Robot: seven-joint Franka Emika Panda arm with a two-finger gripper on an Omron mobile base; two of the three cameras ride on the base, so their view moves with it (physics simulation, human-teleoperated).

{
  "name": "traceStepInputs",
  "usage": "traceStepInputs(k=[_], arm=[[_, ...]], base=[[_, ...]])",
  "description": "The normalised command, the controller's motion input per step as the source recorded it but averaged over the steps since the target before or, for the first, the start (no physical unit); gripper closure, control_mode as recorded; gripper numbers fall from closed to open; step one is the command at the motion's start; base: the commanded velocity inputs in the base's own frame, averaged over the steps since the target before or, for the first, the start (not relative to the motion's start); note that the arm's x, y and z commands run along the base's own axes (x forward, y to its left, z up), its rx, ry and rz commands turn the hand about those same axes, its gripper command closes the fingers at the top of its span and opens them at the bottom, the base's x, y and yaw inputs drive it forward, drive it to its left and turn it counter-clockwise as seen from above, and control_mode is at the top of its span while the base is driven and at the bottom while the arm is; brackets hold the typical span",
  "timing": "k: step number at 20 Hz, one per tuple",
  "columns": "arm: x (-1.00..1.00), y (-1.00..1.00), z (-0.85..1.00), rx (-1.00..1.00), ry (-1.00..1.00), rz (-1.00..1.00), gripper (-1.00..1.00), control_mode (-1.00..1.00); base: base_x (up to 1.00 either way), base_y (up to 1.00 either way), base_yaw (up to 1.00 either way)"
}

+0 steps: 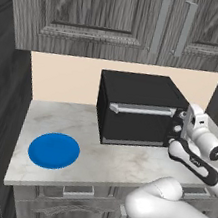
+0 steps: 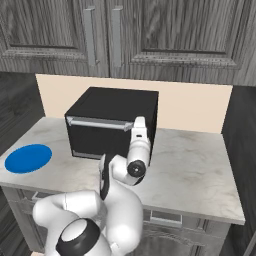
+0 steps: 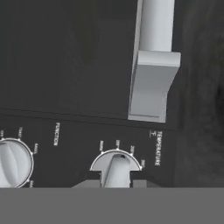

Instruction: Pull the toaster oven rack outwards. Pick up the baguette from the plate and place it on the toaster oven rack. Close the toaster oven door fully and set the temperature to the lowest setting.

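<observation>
Hand view: temperature knob [image 3: 116, 168] sits between the fingertips [image 3: 141, 183], gripper [image 3: 116, 183] pinched on it; oven [image 1: 136, 108] door [image 1: 137, 120] closed.

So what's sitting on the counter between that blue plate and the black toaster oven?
Nothing: in the left base view, bare marble counter runs from the plate to the toaster oven.

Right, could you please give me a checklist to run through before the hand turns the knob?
1. Toaster oven door fully shut: ok, its handle sits up against the front.
2. Baguette off the plate: ok.
3. Baguette on the rack: cannot tell, the door hides the inside.
4. Hand on the temperature knob, not the function one: ok.
5. Knob already at its lowest mark: cannot tell.
</observation>
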Motion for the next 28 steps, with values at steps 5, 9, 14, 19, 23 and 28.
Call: traceStepInputs(k=[5, 9, 14, 19, 23, 28], arm=[[0.00, 0.00, -0.10, -0.01, 0.00, 0.04, 1.00, -1.00], [0.00, 0.00, -0.07, 0.00, -0.04, 0.11, 1.00, -1.00], [0.00, 0.00, -0.12, 0.00, -0.02, 0.14, 1.00, -1.00], [0.00, 0.01, -0.19, 0.00, 0.00, 0.18, 1.00, -1.00], [0.00, 0.00, -0.26, 0.00, 0.00, 0.24, 1.00, -1.00], [0.00, 0.00, -0.12, 0.00, 0.00, 0.17, 1.00, -1.00]], base=[[0.00, 0.00, 0.00], [0.00, 0.00, 0.00], [0.00, 0.00, 0.00], [0.00, 0.00, 0.00], [0.00, 0.00, 0.00], [0.00, 0.00, 0.00]])
